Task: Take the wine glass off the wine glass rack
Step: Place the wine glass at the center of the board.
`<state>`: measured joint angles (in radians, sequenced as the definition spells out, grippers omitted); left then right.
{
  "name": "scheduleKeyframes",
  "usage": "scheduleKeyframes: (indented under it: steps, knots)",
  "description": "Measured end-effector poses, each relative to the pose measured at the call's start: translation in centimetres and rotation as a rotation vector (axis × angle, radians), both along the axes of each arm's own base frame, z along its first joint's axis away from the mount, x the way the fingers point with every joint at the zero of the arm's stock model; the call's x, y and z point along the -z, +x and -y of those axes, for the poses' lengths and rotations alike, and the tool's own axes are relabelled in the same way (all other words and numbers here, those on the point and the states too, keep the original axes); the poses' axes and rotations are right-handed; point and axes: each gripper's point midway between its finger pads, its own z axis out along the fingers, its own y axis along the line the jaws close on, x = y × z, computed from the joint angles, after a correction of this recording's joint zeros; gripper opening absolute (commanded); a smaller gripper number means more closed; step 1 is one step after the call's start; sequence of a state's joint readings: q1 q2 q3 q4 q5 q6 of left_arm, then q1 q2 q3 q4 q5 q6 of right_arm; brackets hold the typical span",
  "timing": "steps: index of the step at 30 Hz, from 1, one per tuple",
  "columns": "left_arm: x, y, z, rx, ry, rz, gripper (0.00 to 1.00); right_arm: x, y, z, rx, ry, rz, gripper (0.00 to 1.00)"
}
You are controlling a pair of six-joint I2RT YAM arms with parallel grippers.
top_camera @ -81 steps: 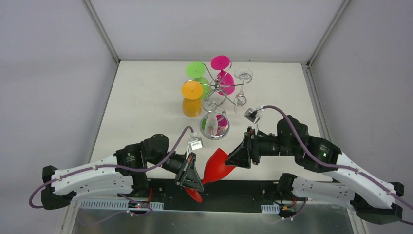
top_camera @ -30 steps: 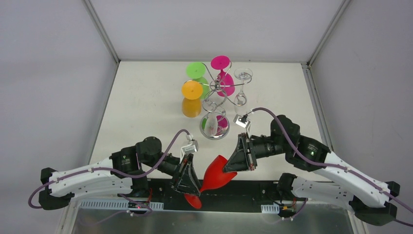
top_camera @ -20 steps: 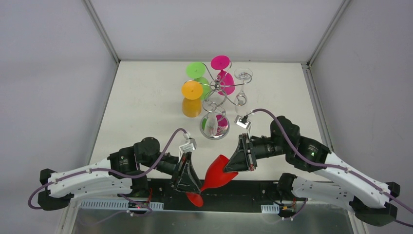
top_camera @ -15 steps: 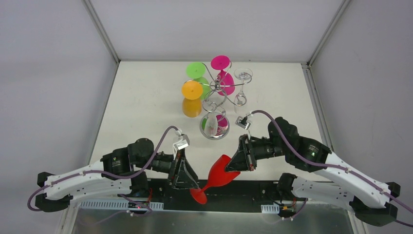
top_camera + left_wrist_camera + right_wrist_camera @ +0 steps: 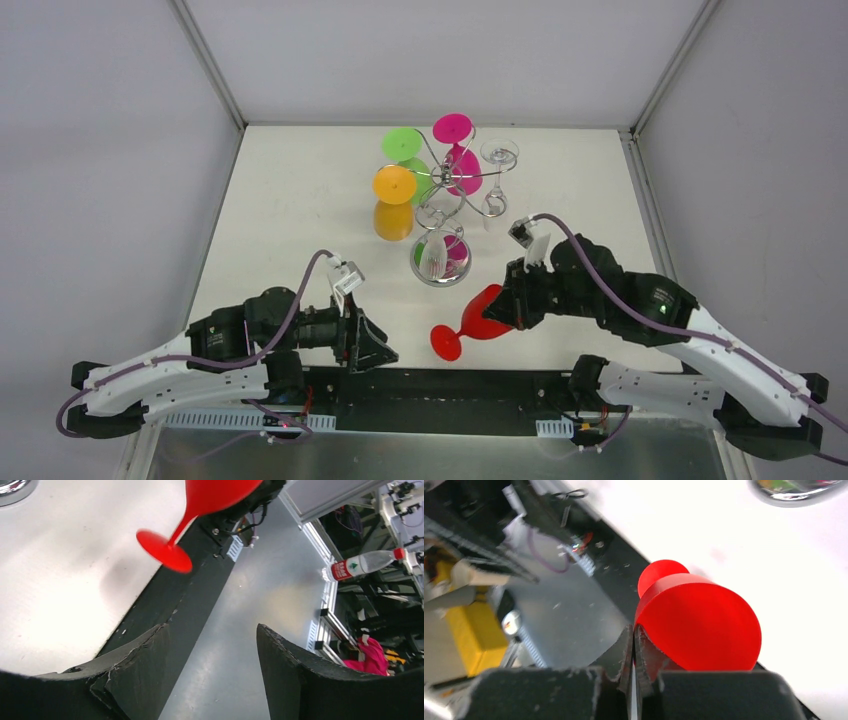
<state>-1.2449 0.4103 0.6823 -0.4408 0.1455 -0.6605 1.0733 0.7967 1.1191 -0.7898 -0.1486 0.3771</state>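
Red wine glass (image 5: 482, 320) off the rack (image 5: 447, 182)
Right pincer (image 5: 634, 637) pinches its rim, foot tilted low over the near surface (image 5: 290, 220), likely for setting down; left pincer (image 5: 212, 636) gapes empty, well clear.

An orange glass (image 5: 394, 186), green glass (image 5: 403, 144), pink glass (image 5: 452, 128) and clear glass (image 5: 499, 153) crowd the left, far and right sides of the wine glass rack (image 5: 443, 181); bare tabletop (image 5: 290, 205) lies beyond on both sides. In front, the left gripper (image 5: 378, 348) and the red wine glass (image 5: 482, 318) in the right gripper (image 5: 510, 308) flank a narrow gap.
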Motion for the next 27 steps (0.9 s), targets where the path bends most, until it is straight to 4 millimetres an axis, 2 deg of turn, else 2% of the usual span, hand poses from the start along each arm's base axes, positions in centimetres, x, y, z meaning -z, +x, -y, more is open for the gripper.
scheduleKeyframes:
  steps: [9,19,24,27]
  knots:
    - [1.6,1.8,-1.6,-0.119,0.078,0.021,0.71,3.2,6.4,3.6,0.306,-0.289,0.110,0.00]
    - [2.3,4.1,-4.2,-0.254,0.136,0.102,0.73,3.7,13.1,8.7,0.598,-0.437,0.161,0.00]
    - [2.8,5.2,-5.2,-0.309,0.183,0.145,0.74,4.3,17.2,12.0,0.750,-0.505,0.130,0.00]
    - [2.7,5.6,-5.8,-0.339,0.201,0.157,0.74,3.9,19.2,13.9,0.825,-0.519,0.117,0.00]
